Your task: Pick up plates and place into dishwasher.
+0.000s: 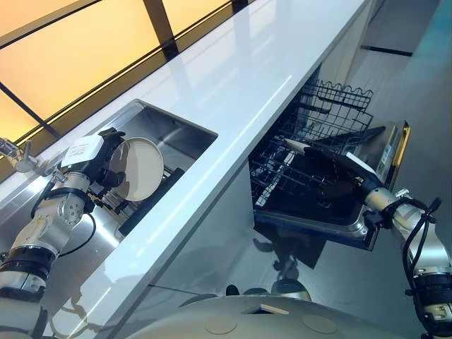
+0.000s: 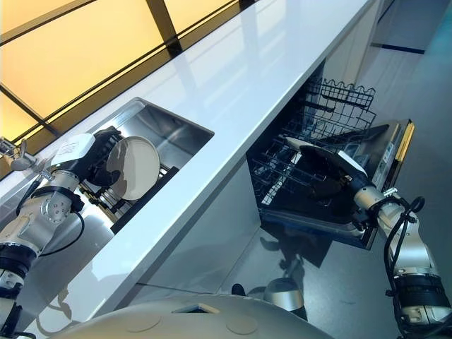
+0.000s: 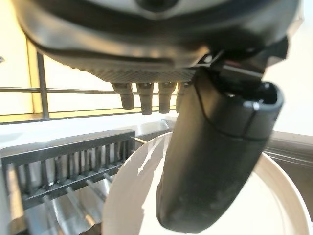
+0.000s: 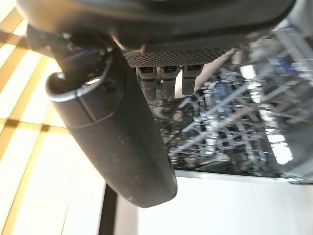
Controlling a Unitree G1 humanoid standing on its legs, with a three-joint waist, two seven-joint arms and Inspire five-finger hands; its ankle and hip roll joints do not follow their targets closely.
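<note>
**Plate standing in sink rack; right hand at dishwasher rack**

We find the left hand (image 1: 106, 166) at the sink (image 1: 185, 134), open beside a white plate (image 1: 140, 168) on edge in the dark dish rack (image 1: 152, 201). In the left wrist view the thumb (image 3: 215, 156) lies across the plate's face (image 3: 283, 196), and the fingertips (image 3: 146, 100) show as short stubs beyond it; whether they touch the plate's back is hidden from us. The plate's lower rim is cut off there. That view also shows the slotted rack (image 3: 68, 166) close behind the plate, which the eye views show less plainly.

The right hand (image 2: 332, 169) reaches into the open dishwasher (image 2: 385, 159), over its lower wire rack (image 1: 296, 176). In the eye views a pale edge shows along the hand, but we cannot tell what it is. The right wrist view shows the thumb (image 4: 117, 142) extended and the fingers (image 4: 164, 81) foreshortened, with blurred wire tines (image 4: 230, 132) beyond; we cannot tell whether this hand grips anything. The white desk (image 1: 240, 78) runs between sink and dishwasher.
</note>
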